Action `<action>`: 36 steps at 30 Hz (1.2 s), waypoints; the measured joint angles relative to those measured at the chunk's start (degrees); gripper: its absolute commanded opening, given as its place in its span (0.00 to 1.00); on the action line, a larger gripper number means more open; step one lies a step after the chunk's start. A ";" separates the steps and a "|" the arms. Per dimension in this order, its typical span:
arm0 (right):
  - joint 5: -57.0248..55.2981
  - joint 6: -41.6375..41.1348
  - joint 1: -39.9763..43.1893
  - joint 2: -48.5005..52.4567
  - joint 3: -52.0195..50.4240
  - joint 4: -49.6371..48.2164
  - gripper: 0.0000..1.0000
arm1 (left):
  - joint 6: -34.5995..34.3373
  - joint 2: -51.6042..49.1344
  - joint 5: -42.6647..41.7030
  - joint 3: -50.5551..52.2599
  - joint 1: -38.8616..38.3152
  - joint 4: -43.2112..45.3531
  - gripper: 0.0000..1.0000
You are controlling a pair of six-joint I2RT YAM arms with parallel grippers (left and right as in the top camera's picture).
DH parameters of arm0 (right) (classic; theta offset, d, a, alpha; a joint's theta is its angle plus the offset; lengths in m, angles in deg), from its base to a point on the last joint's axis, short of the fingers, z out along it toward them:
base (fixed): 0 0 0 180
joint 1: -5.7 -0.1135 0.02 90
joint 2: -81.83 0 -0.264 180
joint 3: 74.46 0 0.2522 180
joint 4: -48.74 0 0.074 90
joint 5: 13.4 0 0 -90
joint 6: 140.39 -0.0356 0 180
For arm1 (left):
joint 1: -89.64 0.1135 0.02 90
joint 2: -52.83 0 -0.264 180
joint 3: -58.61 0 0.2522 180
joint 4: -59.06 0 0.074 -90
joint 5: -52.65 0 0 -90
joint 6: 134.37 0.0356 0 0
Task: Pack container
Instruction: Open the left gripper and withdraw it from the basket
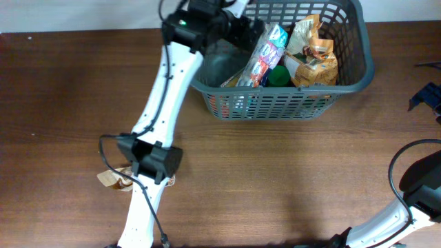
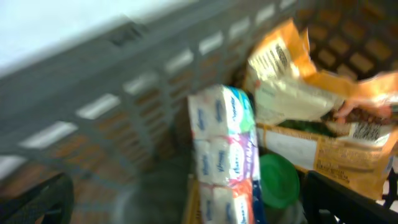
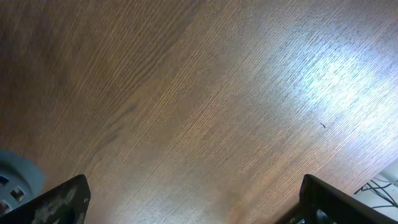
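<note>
The dark gray container [image 1: 355, 81] stands at the back of the table, right of centre. Inside it lie a colourful pack of tissues [image 1: 265, 52], a green lid [image 1: 278, 76] and orange snack bags [image 1: 313, 52]. My left gripper [image 1: 238, 31] hangs over the container's left end, open and empty. In the left wrist view the gripper [image 2: 193, 205] has its fingers wide apart above the tissue pack [image 2: 221, 155], with the green lid [image 2: 278, 180], the orange bags [image 2: 323, 106] and the slotted wall [image 2: 124, 93] around it. My right gripper [image 3: 193, 199] is open over bare wood.
A small brown packet [image 1: 114, 178] lies on the table by the left arm's base. The right arm [image 1: 417, 189] sits at the front right corner. A dark object [image 1: 427, 96] is at the right edge.
</note>
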 measured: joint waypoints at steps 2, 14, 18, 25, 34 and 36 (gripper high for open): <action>0.00 0.02 0.00 0.00 -0.02 0.00 0.99 | 0.00 1.55 0.02 -1.97 1.03 -2.47 0.99; 0.00 0.00 0.00 0.00 -0.02 0.00 0.99 | -1.07 24.85 7.39 -8.22 8.85 -26.53 0.99; 0.00 -0.04 0.00 0.00 -0.02 0.00 0.99 | -3.30 26.51 8.04 -8.39 10.51 -33.48 0.99; 0.00 0.00 0.00 0.00 -0.02 0.00 0.99 | -10.54 25.66 8.04 -7.50 12.94 -35.30 0.99; 0.00 -0.02 0.00 0.00 -0.02 0.02 0.99 | -30.69 25.70 9.35 -0.15 16.74 -35.26 0.99; 0.00 0.00 0.00 0.00 -0.02 0.02 0.99 | -36.76 25.75 10.38 4.17 17.46 -35.19 0.99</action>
